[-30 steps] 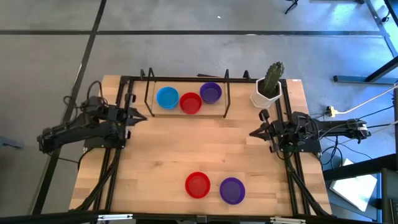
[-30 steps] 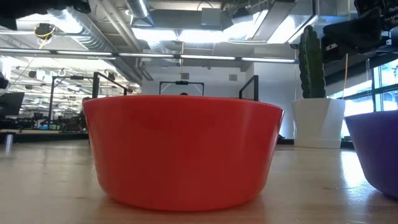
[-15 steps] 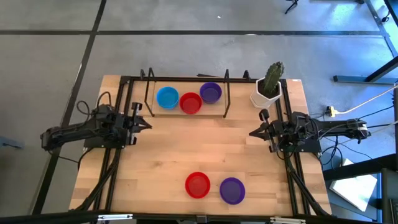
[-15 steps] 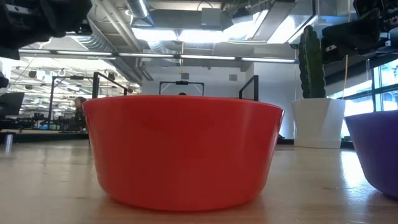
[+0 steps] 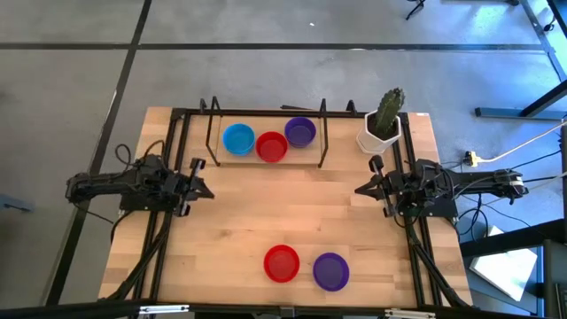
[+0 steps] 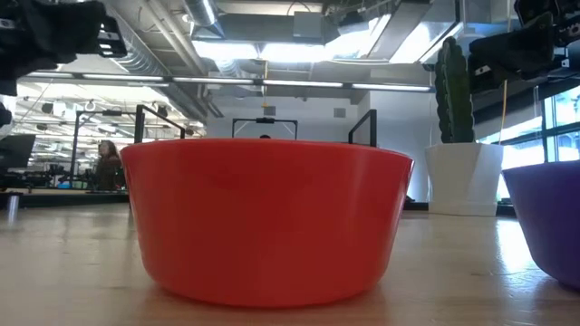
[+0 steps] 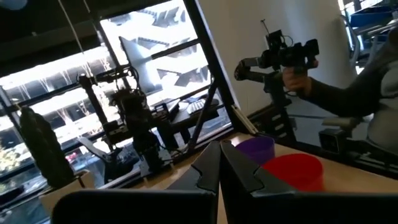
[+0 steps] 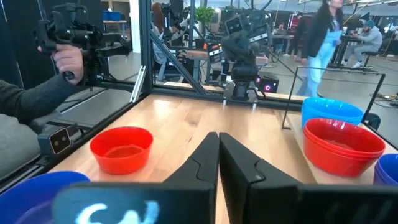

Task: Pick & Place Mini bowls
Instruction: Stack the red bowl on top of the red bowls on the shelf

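Three stacks of mini bowls stand on their bases at the table's far side under a black frame: blue (image 5: 238,139), red (image 5: 271,146) and purple (image 5: 300,132). Near the front edge stand a red bowl (image 5: 282,263) and a purple bowl (image 5: 330,271); the low view shows this red bowl (image 6: 267,217) close up. My left gripper (image 5: 207,189) hangs at the table's left side, shut and holding nothing, pointing level toward the right (image 7: 219,163). My right gripper (image 5: 358,190) hangs at the right side, shut and holding nothing, pointing toward the left (image 8: 219,149).
A white pot with a green cactus (image 5: 383,124) stands at the far right corner. A black wire frame (image 5: 266,113) stands over the far bowls. Beside the table's near edge a person's hand holds a camera rig (image 8: 71,43). Bare wood (image 5: 283,199) lies between the grippers.
My left gripper has swung toward the table's near edge and sunk, staying shut; it now hangs lower in the low view's upper left corner. My right gripper and the bowls have kept still.
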### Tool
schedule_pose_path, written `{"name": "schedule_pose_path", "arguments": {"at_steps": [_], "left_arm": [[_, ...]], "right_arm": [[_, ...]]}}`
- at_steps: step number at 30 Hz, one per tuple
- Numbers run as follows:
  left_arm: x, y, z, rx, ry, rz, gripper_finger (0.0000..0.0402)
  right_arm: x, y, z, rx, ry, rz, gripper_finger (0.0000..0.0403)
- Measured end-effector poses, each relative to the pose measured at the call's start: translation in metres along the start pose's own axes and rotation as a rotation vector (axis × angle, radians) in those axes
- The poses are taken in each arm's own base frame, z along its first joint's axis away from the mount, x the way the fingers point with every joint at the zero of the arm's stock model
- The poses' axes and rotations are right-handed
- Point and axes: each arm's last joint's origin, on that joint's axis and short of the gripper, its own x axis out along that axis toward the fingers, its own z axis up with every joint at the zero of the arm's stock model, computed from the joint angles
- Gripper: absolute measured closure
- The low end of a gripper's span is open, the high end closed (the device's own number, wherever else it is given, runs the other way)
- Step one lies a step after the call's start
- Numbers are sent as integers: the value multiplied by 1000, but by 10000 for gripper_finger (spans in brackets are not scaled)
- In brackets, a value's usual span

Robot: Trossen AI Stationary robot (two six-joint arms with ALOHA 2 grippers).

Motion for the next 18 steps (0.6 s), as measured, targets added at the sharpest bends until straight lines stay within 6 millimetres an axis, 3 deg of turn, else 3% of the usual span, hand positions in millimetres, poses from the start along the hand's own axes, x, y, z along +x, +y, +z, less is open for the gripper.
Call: {"name": "schedule_pose_path", "arguments": {"at_steps": [13,18], "left_arm": [[2,-4,-8,25,108,154,399],[2,-4,-8,28,109,158,400]], "right_arm": [[2,0,-2,-8,24,-1,389],[5,-7,5,24,-43,-190,389]]}}
